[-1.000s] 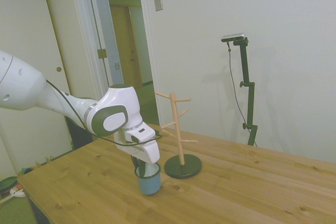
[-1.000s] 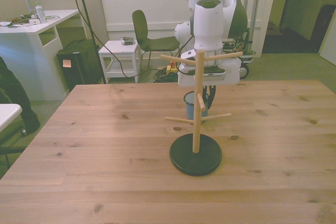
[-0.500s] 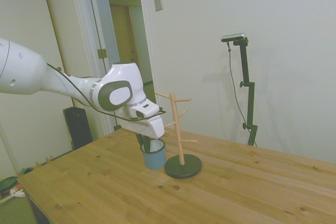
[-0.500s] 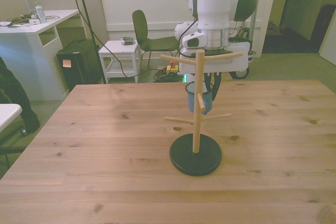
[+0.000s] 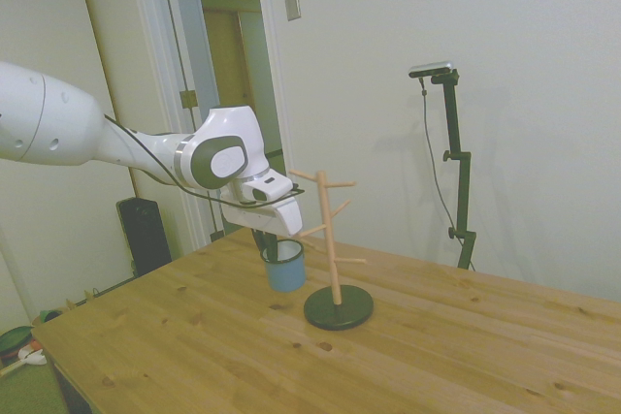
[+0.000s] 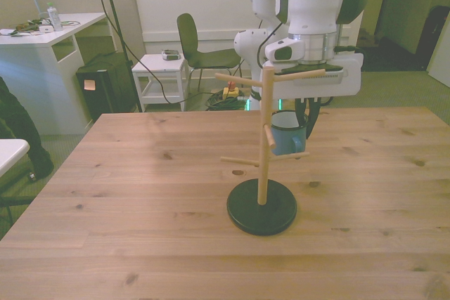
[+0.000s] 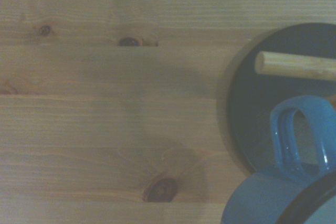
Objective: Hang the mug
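The mug [image 5: 284, 269] is light blue with a dark rim and hangs upright in the air above the table, and my gripper [image 5: 273, 252] is shut on its rim. In the front view the mug [image 6: 286, 139] sits just behind the wooden peg stand [image 6: 265, 138], on the front view's right of the post, level with the lower pegs. My gripper [image 6: 304, 126] comes down onto it from above. The wrist view shows the mug's loop handle [image 7: 299, 129] close to one peg [image 7: 296, 65], over the stand's black base [image 7: 262, 103].
The peg stand's round black base [image 5: 338, 309] rests mid-table on the wooden table [image 6: 140, 194]. Pegs stick out at several heights [image 6: 238, 79]. Beyond the table stand a chair [image 6: 193, 43] and a small white side table [image 6: 160, 75].
The mug has been lifted off the table and carried up and toward the front view's right, ending beside the stand's lower pegs. The stand has not moved.
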{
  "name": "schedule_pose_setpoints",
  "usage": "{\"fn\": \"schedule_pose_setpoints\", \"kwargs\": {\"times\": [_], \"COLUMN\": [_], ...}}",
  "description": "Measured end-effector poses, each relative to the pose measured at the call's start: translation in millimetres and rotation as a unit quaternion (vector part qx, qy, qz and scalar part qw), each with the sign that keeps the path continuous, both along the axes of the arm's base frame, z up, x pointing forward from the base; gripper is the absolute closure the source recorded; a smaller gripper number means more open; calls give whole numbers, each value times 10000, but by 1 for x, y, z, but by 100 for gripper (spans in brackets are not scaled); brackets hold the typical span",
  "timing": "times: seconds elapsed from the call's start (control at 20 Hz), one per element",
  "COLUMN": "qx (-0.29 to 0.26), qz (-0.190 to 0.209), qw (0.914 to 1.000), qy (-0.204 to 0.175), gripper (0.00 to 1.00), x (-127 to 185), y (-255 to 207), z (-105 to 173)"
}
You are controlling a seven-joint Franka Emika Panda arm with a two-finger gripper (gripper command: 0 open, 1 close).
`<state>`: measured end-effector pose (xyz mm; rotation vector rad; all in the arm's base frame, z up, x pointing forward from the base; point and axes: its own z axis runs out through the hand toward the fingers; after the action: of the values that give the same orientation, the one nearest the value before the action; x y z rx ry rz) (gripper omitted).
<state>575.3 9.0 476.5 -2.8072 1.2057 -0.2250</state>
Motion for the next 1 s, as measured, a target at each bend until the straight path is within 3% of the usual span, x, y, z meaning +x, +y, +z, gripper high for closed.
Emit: {"fn": "schedule_pose_setpoints", "kwargs": {"times": [0.4,1.0], "qx": [-9,-112], "qz": [72,158], "qw": [10000,9992], "qy": [-39,-356], "gripper": [100,100], "x": [9,5], "y": [18,49], "z": [12,90]}}
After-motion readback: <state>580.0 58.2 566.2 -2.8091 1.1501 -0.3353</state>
